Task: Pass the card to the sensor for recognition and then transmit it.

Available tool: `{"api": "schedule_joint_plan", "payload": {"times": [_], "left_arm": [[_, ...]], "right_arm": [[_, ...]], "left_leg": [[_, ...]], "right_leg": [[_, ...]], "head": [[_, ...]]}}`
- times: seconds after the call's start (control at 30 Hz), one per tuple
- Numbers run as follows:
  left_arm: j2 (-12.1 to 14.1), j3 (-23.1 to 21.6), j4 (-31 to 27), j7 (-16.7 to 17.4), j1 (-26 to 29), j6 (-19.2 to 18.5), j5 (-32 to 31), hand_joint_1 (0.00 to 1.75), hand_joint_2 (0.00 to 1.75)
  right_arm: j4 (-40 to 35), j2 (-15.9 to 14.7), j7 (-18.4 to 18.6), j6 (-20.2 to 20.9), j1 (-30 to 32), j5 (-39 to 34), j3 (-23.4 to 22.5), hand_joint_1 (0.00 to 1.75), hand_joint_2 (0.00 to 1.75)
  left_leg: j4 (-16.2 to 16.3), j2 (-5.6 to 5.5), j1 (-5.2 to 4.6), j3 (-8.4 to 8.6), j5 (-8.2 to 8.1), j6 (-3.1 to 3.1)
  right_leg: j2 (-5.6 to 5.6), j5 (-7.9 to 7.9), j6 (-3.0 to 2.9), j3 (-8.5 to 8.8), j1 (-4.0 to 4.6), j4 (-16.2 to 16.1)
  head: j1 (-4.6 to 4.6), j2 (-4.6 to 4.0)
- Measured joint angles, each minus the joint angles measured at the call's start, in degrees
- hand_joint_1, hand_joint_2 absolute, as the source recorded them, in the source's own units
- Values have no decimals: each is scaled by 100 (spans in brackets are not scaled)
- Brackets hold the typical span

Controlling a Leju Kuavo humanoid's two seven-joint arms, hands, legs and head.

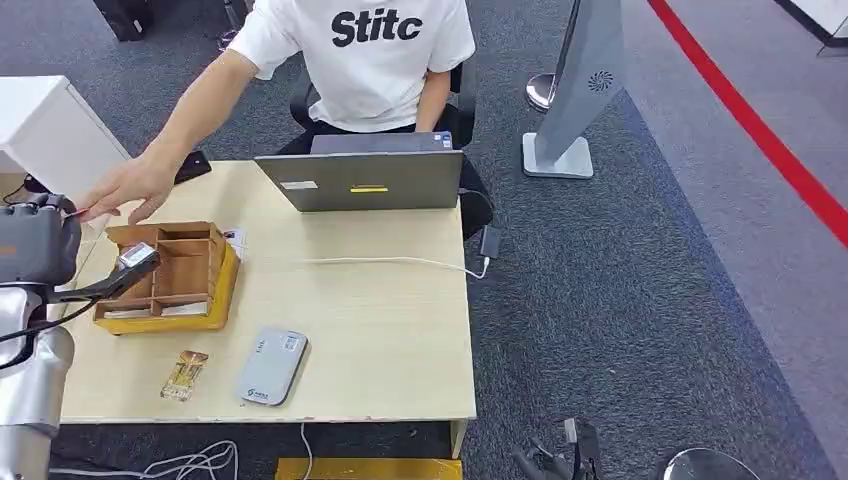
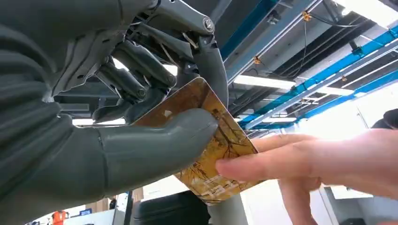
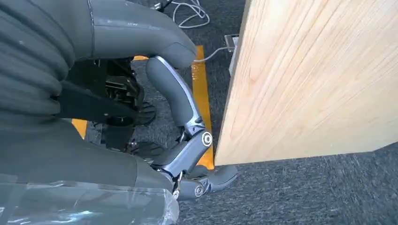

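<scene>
In the left wrist view my left hand (image 2: 141, 117) pinches a golden patterned card (image 2: 220, 150) between its thumb and fingers. A person's fingers (image 2: 281, 161) grip the card's free end. In the head view my left hand (image 1: 40, 240) is raised at the table's left edge, and the person's hand (image 1: 125, 190) reaches to it. A grey card sensor (image 1: 272, 366) lies flat near the table's front edge. A second golden card (image 1: 185, 375) lies to the left of the sensor. My right hand (image 3: 183, 122) hangs beside the table edge (image 3: 234, 93), holding nothing, fingers loosely bent.
A wooden divided box (image 1: 170, 275) stands on a yellow base at the table's left. A grey laptop (image 1: 365, 180) stands at the back with a white cable (image 1: 390, 262) running right. The person sits behind the table. A grey floor stand (image 1: 580, 90) is at the right.
</scene>
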Motion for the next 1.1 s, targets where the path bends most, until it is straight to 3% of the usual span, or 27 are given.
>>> {"api": "schedule_joint_plan", "payload": {"times": [1.0, 1.1], "left_arm": [[-87, 0, -68, -26, 135, 229, 96, 0, 175], [-127, 7, -261, -180, 250, 370, 296, 0, 175]], "right_arm": [[0, 0, 0, -11, 3, -15, -2, 0, 175], [0, 0, -2, -24, 5, -28, -2, 0, 175]], "left_leg": [[0, -2, 0, -2, 0, 0], [0, -2, 0, -2, 0, 0]], "right_leg": [[-3, 0, 0, 0, 0, 0], [-3, 0, 0, 0, -1, 0]], "head": [[0, 0], [0, 0]]}}
